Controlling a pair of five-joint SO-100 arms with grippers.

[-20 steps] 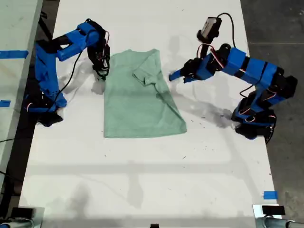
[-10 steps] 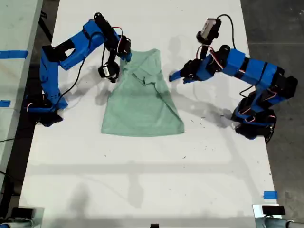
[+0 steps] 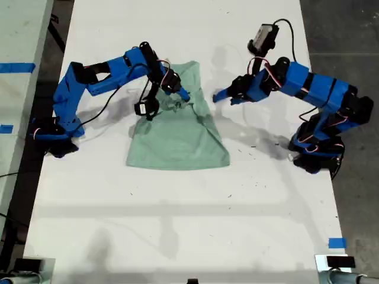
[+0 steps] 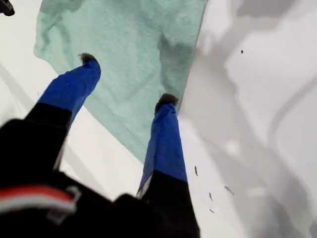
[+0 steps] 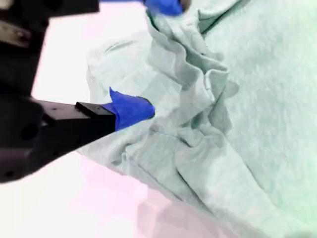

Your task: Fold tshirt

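No text, label, brand, number or sign can be read in any of the three views. The tshirt (image 3: 177,127) is plain and unprinted, and the counter (image 3: 177,225) carries no lettering

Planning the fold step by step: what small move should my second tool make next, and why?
Probably lift clear. My second tool sits over the shirt with jaws apart, and the side fold already lies bunched inward. My first tool hovers open beside it.
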